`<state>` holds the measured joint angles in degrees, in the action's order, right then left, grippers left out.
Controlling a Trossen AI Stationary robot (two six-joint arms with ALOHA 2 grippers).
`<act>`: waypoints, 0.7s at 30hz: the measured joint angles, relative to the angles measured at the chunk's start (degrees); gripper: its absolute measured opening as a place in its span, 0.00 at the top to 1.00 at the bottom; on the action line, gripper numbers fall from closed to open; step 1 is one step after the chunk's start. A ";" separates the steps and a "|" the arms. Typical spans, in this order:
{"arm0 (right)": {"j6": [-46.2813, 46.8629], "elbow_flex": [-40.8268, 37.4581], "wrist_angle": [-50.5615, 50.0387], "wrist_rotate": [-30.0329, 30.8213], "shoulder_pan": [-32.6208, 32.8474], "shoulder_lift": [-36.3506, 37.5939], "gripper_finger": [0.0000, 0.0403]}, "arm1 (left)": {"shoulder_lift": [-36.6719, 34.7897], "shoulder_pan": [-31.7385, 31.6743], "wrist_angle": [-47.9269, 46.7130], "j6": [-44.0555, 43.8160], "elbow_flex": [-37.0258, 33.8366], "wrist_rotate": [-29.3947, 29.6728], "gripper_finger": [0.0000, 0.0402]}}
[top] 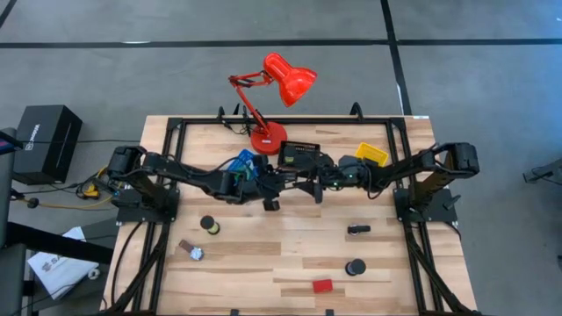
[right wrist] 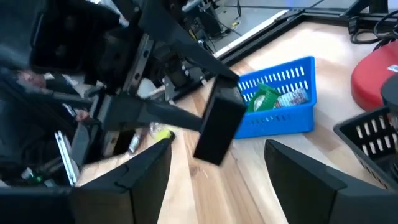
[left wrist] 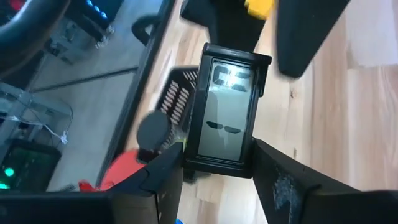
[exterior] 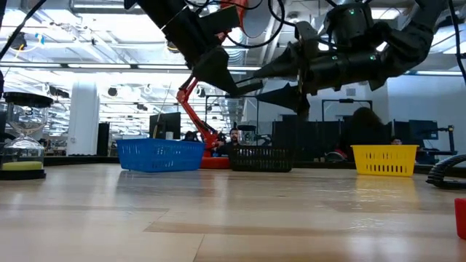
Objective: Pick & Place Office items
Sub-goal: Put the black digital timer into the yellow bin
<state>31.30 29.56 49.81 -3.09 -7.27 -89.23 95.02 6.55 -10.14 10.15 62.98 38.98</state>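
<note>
My left gripper is shut on a small black gadget with a grey screen. It holds the gadget over the table's middle, near the bins. In the high view the left gripper and my right gripper face each other closely. The right gripper is open; its fingers stand wide apart just short of the gadget and touch nothing. An hourglass, a black clip, a black cylinder and a red block lie on the table. My left gripper pinches the gadget between its two fingers, which lie on the long side edges at one end and span its narrow width. The fingers come from the table's left. The gadget is lifted clear of the table and sticks out beyond the fingertips, tilted.
A blue bin with some items in it, a black bin and a yellow bin stand along the far side, beside the red lamp's base. A small brown and white item lies near the left. Bare wood shows between the items in front.
</note>
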 joint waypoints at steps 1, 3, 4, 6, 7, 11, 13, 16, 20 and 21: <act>0.73 0.55 -0.01 0.00 -0.35 0.00 0.38 | 0.00 0.00 1.05 0.50 0.00 0.01 0.59; 1.57 1.84 -0.55 0.11 -1.15 0.00 0.38 | 0.00 0.03 2.77 1.49 0.00 -0.03 0.60; 1.59 2.63 -1.36 0.10 -1.56 0.00 0.38 | 0.00 0.04 3.32 1.62 0.00 -0.04 0.60; 1.73 4.38 -4.05 -0.06 -2.18 0.00 0.38 | 0.00 -0.21 4.18 1.70 0.00 0.01 0.59; 1.69 5.20 -5.80 -0.10 -2.44 0.00 0.38 | 0.00 -0.32 4.49 1.91 0.00 0.00 0.59; 0.86 8.23 -13.10 -1.48 -2.65 0.00 0.39 | 0.00 -1.03 4.92 5.83 0.00 -0.02 0.59; 1.00 9.03 -14.32 -1.49 -2.56 0.00 0.41 | 0.00 -1.42 5.67 6.41 0.00 -0.02 0.59; 2.39 9.52 -14.27 -1.52 -2.69 0.00 0.46 | -0.02 -1.75 6.74 6.56 0.00 -0.02 0.59; 4.67 9.60 -14.30 -1.60 -3.74 0.00 0.55 | -0.02 -1.76 6.85 6.56 0.00 0.04 0.59; 4.94 9.60 -14.28 -1.89 -3.97 0.00 0.57 | -0.02 -1.77 6.85 6.56 0.00 0.09 0.59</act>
<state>36.24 39.16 35.53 -4.98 -11.24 -89.23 95.00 4.78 -3.28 16.71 62.98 39.07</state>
